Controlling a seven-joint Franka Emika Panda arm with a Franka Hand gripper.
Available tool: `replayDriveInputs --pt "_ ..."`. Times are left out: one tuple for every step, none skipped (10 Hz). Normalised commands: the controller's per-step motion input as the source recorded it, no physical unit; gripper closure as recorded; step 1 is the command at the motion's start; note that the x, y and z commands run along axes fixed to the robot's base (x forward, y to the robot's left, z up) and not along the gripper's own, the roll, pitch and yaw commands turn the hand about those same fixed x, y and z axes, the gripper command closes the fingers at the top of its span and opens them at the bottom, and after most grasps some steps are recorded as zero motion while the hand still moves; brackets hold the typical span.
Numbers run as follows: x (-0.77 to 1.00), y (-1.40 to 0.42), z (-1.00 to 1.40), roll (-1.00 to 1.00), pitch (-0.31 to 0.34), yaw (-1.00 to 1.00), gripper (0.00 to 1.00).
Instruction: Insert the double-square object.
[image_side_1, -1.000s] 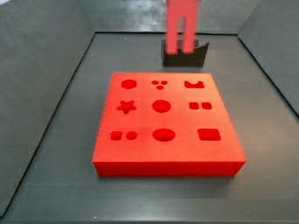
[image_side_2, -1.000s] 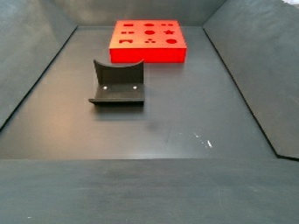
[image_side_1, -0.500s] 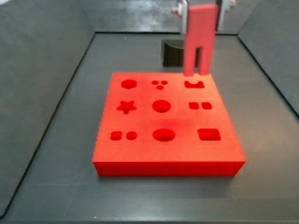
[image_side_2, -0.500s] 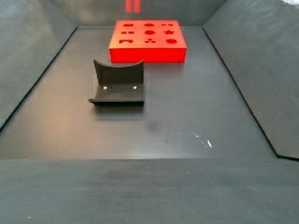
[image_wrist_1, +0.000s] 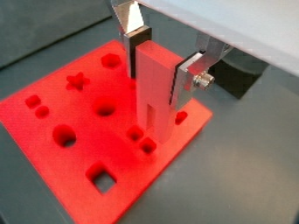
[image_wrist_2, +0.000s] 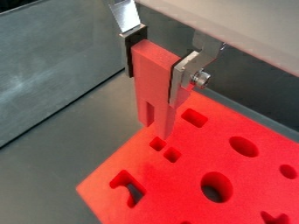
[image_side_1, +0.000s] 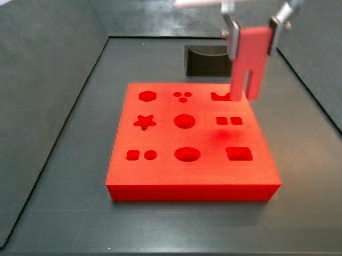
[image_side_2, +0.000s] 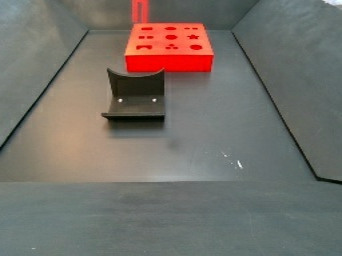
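Above the far right part of the red board (image_side_1: 191, 140), the gripper (image_side_1: 251, 22) hangs with the double-square object (image_side_1: 249, 64) upright between its silver fingers (image_side_1: 279, 14), jaws clamped on the upper end of the bar. From where I stand, moving left to right across the board in a side view, I see a star cutout (image_side_1: 144, 123) and a hexagon cutout (image_side_1: 146, 96) on the left, a round hole (image_side_1: 185, 121) and a larger oval hole (image_side_1: 189, 154) in the middle, and a pair of small squares (image_side_1: 229, 121) and a rounded rectangle (image_side_1: 239, 154) toward the right. The bar's lower tip hovers above the pair of small square cutouts; it is not in any cutout.

Both wrist views show the bar (image_wrist_1: 155, 83) (image_wrist_2: 153, 87) pinched flat between the two plates, its split lower end pointing down toward the board (image_wrist_1: 70, 157) (image_wrist_2: 152, 188), with the two small squares (image_wrist_2: 165, 148) just below the tip.

Behind the board, the dark fixture (image_side_1: 205, 61) stands on the floor; the side view from the opposite end has it in front (image_side_2: 135, 95), well apart from the board (image_side_2: 168, 47), with the bar (image_side_2: 138, 9) visible only at the frame's upper edge.
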Motion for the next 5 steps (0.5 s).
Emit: replayDriveInputs --pt "0.47 -0.43 -0.31 0.47 -0.023 -0.09 1.00" --pt "0.06 -0.37 -0.24 0.48 0.000 0.00 1.00" --pt "-0.09 0.00 -0.22 0.12 0.000 0.00 1.00" --pt "-0.14 0.01 -0.13 0.00 -0.003 0.10 1.00" --pt "-0.39 0.22 -0.08 0.00 0.000 0.14 1.00"
